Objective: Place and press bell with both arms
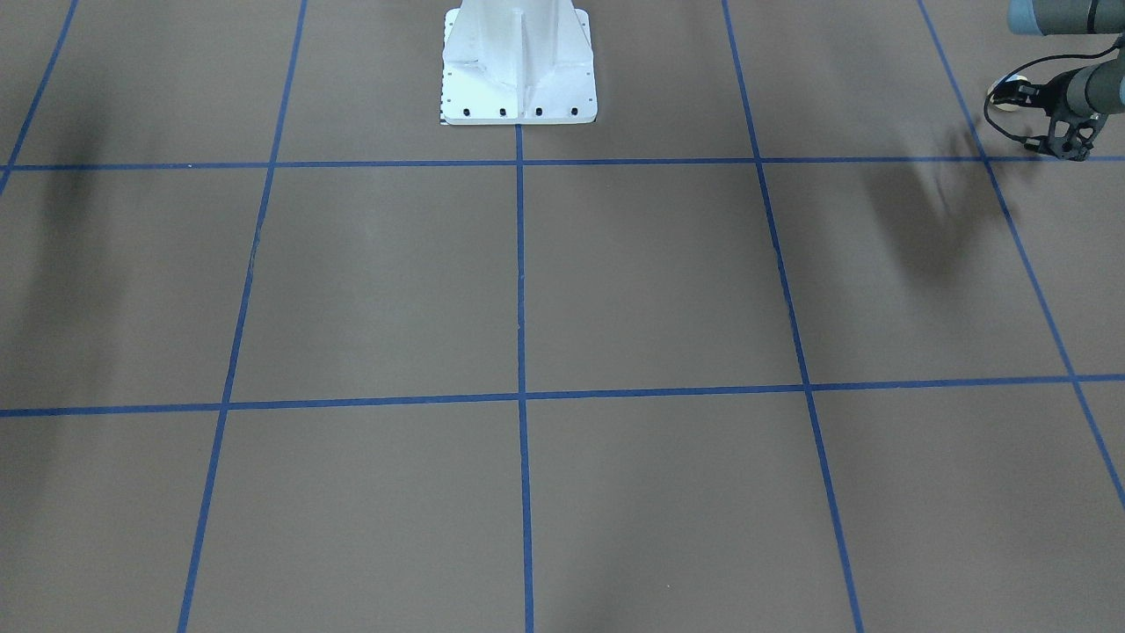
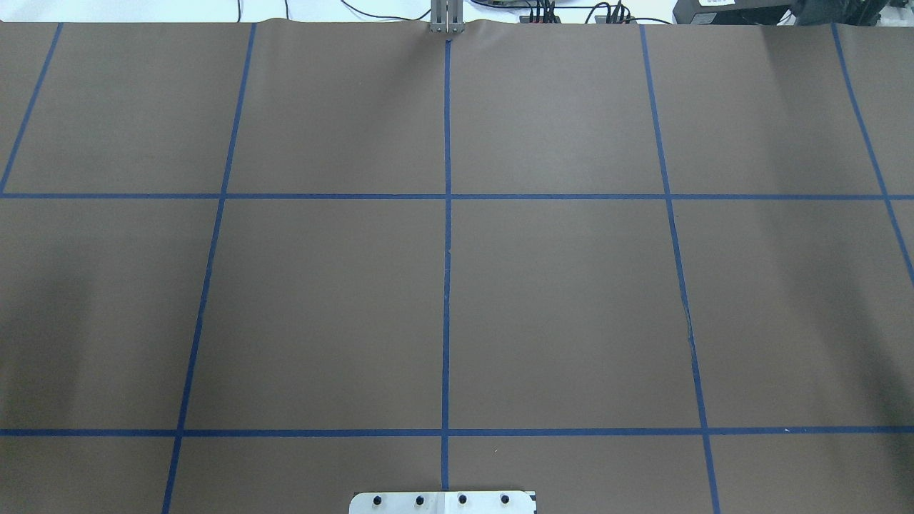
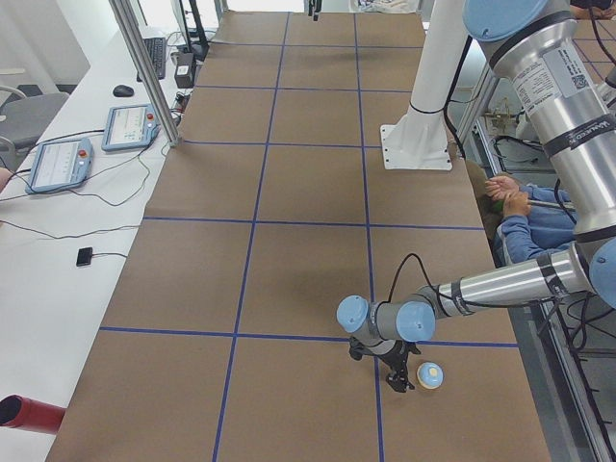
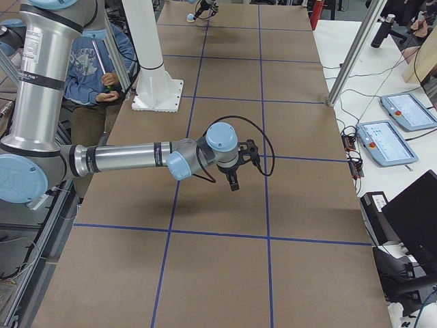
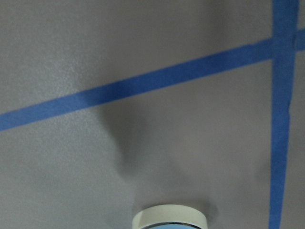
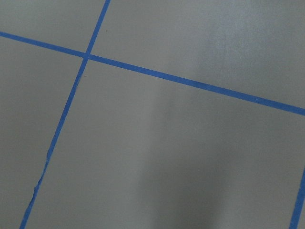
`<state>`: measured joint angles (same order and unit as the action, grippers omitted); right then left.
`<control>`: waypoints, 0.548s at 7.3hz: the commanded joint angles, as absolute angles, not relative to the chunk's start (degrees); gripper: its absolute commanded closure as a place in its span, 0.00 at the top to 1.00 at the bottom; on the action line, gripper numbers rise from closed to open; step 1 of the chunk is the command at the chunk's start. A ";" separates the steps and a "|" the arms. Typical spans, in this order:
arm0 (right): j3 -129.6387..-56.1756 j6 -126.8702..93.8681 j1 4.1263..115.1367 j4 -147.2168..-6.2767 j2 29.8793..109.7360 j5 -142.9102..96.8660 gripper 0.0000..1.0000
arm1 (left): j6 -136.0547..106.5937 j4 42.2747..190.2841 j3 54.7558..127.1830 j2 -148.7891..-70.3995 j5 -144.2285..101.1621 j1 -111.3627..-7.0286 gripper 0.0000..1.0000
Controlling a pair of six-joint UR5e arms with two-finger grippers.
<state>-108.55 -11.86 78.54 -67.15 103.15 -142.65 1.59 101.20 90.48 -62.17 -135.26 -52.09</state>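
The bell (image 3: 429, 375), light blue with a cream button and rim, stands on the brown table at the robot's left end. It also shows in the front-facing view (image 1: 1011, 91), and its cream rim shows at the bottom edge of the left wrist view (image 5: 170, 219). My left gripper (image 1: 1065, 151) hangs low just beside the bell, not around it, and its fingers look spread with nothing between them. My right gripper (image 4: 233, 183) hovers above the table's right half, empty of the bell. It is open.
The white bolted pedestal (image 1: 518, 66) stands at the robot's edge of the table. Blue tape lines (image 2: 447, 250) divide the brown surface into squares. An operator (image 3: 525, 217) sits beside the table behind the left arm. Control tablets (image 3: 60, 162) lie on the side bench.
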 commanded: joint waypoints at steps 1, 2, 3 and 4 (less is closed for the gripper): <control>-108.89 -11.87 78.57 -67.15 103.71 -142.65 1.00 | -2.17 101.43 90.09 -62.31 -138.32 -49.85 1.00; -108.98 -11.87 78.57 -67.15 103.71 -142.65 1.00 | -2.28 101.43 89.91 -62.14 -138.43 -49.05 1.00; -108.98 -11.87 78.57 -67.15 103.71 -142.65 1.00 | -2.29 101.43 89.13 -62.05 -138.43 -48.78 1.00; -109.07 -11.87 78.49 -67.15 103.71 -142.65 1.00 | -2.29 101.43 89.12 -61.53 -138.43 -48.61 1.00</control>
<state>-108.97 -11.86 78.56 -67.15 103.68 -142.65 -2.13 101.42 89.43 -61.99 -138.31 -49.02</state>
